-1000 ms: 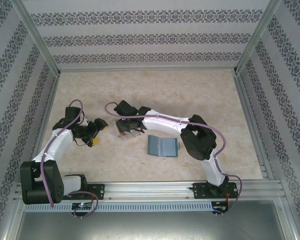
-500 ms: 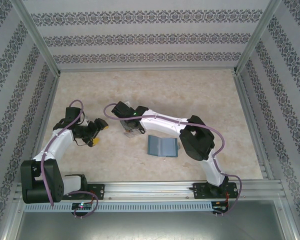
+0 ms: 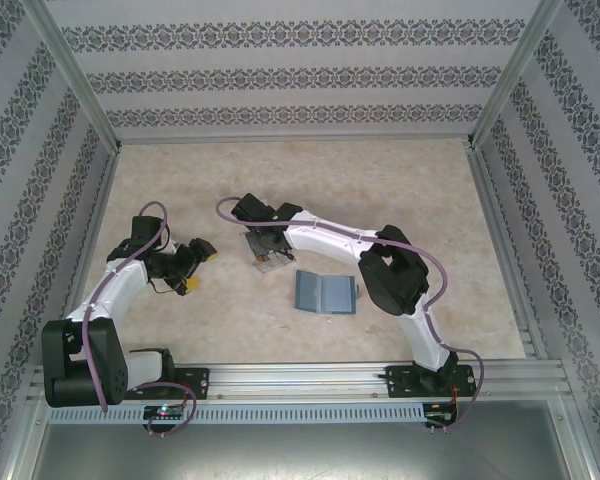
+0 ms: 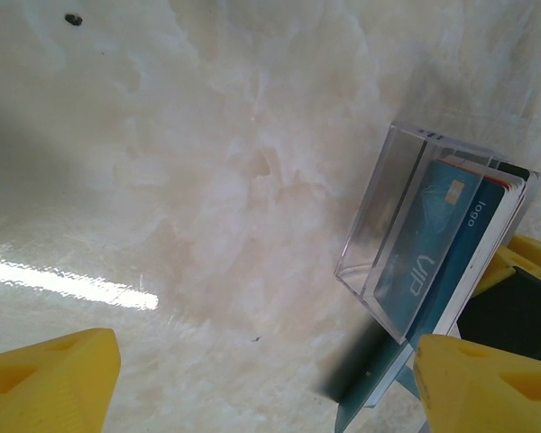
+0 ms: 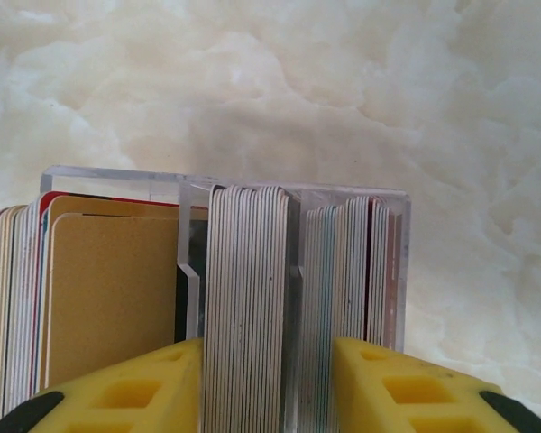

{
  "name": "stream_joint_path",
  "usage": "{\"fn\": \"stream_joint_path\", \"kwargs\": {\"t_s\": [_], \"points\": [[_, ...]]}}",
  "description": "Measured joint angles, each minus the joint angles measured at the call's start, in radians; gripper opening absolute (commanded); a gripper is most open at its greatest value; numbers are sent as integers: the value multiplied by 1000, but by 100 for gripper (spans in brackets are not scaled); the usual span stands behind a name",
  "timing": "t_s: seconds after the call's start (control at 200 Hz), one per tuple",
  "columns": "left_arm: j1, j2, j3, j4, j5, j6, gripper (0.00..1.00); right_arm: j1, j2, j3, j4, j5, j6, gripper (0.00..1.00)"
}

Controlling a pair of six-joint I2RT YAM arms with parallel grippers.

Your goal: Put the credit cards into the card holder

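Credit cards (thin, stacked edgewise) sit between right hand fingers, grip unclear; left hand apart.

Top view: bright, soft light from above. The bench looks pale, w/ only faint shadows by the arms. Left wrist view: white glare stripe on the left, dark shadow near the clear box, and the left tool has fuzzy yellow tips. Right wrist view: bright & sharp.

1. The card holder lies open and flat on the bench.
2. The right gripper is low over the credit cards, left of the card holder.
3. The left gripper is apart from them, with its jaws spread.
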Motion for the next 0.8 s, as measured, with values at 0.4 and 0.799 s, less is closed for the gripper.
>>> {"fn": "stream_joint_path", "kwargs": {"t_s": [0.4, 0.799], "points": [[-3, 0, -11, 7, 0, -4, 86, 37, -23, 0, -18, 184, -29, 44], [-16, 9, -12, 10, 5, -4, 86, 34, -45, -6, -6, 190, -50, 1]]}}
